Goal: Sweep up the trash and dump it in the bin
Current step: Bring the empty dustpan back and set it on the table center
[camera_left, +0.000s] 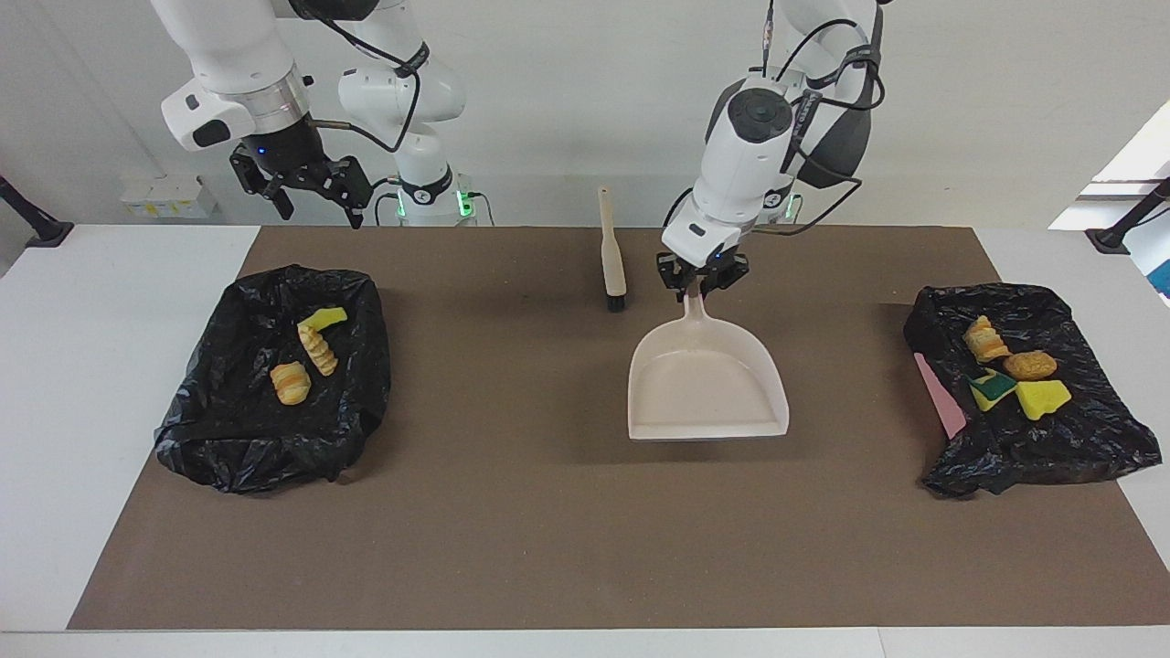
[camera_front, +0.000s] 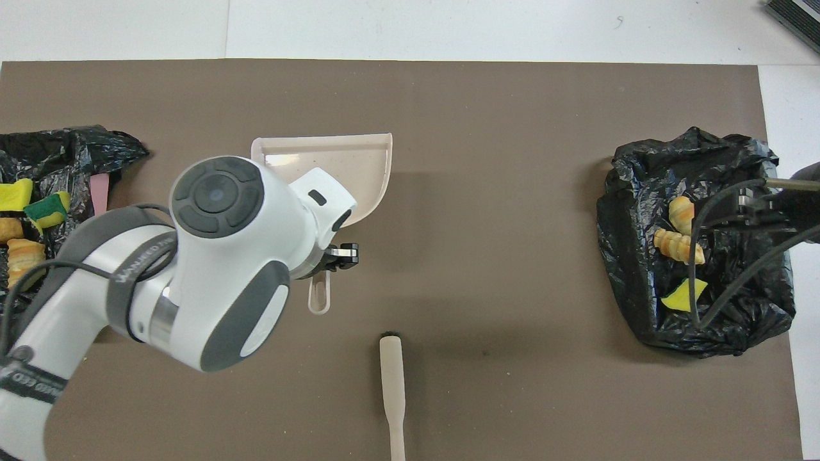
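My left gripper [camera_left: 699,281] is shut on the handle of the empty beige dustpan [camera_left: 706,384], which lies level and low over the middle of the mat; the overhead view shows the pan [camera_front: 359,163] partly under my left arm. Trash lies in two black-lined bins. The bin [camera_left: 238,439] at the right arm's end holds a yellow sponge piece [camera_left: 324,318] and two bread pieces [camera_left: 318,352]. The bin [camera_left: 1079,448] at the left arm's end holds several scraps [camera_left: 1030,366]. My right gripper [camera_left: 311,199] hangs open and empty, high over its bin.
The beige brush [camera_left: 611,256] lies on the mat beside the dustpan handle, toward the robots, bristles pointing away from them. A pink strip [camera_left: 941,397] shows at the edge of the left arm's bin. White table borders the brown mat [camera_left: 548,530].
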Controlling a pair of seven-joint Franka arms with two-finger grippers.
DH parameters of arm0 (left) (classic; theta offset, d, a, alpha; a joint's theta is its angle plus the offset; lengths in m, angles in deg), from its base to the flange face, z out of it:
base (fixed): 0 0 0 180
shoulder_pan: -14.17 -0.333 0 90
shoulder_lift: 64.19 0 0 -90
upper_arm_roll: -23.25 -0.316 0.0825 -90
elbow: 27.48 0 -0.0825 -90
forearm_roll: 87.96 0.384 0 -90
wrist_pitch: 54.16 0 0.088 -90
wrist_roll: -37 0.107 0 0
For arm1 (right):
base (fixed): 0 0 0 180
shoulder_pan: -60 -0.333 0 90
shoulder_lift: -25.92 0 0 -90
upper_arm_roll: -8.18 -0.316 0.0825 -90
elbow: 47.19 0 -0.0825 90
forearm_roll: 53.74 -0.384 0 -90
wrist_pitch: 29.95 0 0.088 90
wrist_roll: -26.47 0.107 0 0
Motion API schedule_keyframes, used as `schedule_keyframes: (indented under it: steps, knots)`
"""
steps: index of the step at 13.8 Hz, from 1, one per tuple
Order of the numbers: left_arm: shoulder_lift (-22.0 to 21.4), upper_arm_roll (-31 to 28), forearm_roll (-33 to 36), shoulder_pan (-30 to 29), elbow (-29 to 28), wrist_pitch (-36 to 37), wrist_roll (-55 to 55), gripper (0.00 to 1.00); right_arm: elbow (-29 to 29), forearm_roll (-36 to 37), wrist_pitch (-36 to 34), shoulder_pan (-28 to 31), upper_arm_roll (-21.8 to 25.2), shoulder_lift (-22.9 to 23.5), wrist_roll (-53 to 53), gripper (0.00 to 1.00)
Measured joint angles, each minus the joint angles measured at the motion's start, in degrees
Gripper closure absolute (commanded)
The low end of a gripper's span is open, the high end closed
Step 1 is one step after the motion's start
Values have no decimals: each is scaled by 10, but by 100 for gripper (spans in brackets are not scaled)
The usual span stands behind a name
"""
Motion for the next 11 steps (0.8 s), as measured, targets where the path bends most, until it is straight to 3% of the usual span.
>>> schedule_keyframes:
  steps: [4,6,7,8,11]
  knots:
    - [82,0,0,39,-3,-111,-17,100,0,0,-2,-7,7,0,-3,0]
    - [104,0,-1,51,-3,-129,-33,100,0,0,-2,-8,8,0,-3,0]
    - [112,-1,-1,60,-3,-142,-58,77,0,0,-2,-8,8,0,-3,0]
    - [119,0,-1,67,-3,-157,-82,1,0,0,-2,-8,8,0,-3,0]
    - [124,-5,-1,70,-1,-170,-99,0,0,0,-2,-8,12,0,-3,0]
